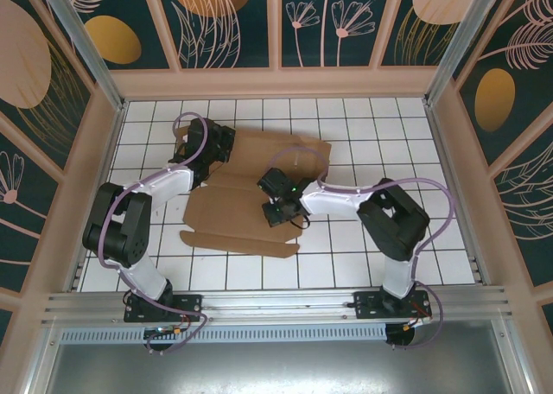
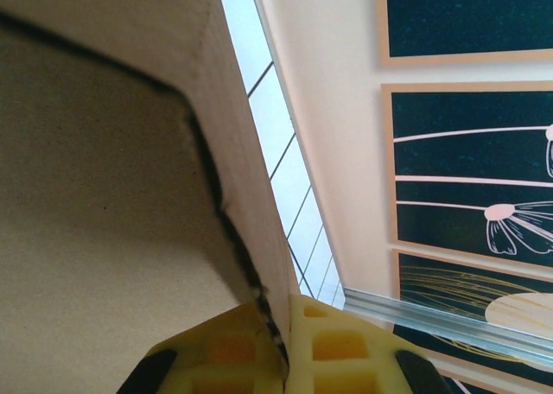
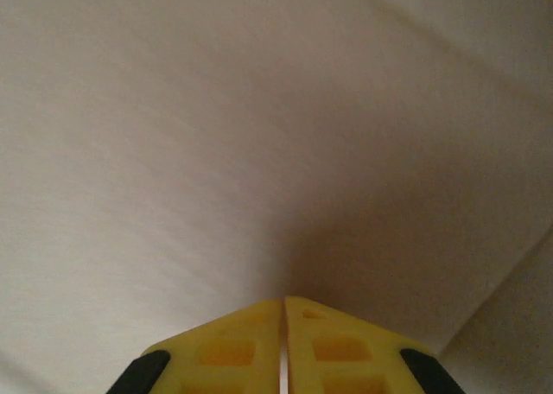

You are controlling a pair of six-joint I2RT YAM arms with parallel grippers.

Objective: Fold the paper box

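Paper box (image 1: 233,212), light, thin and crease-prone, lies partly folded at the tiled table's (image 1: 363,126) centre; left gripper (image 2: 285,359) pinches its raised flap edge, the sensible hold, while right gripper (image 3: 283,325), closed empty, presses its panel.

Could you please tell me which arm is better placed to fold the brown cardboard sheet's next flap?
Probably left: the left gripper is shut on the far-left edge of the brown cardboard sheet, ready to lift it. The right gripper is shut, empty, at the sheet's middle, suited to pinning.

paper box (image 1: 229,217) partly hidden under arms, blurred near right claw (image 3: 283,302)
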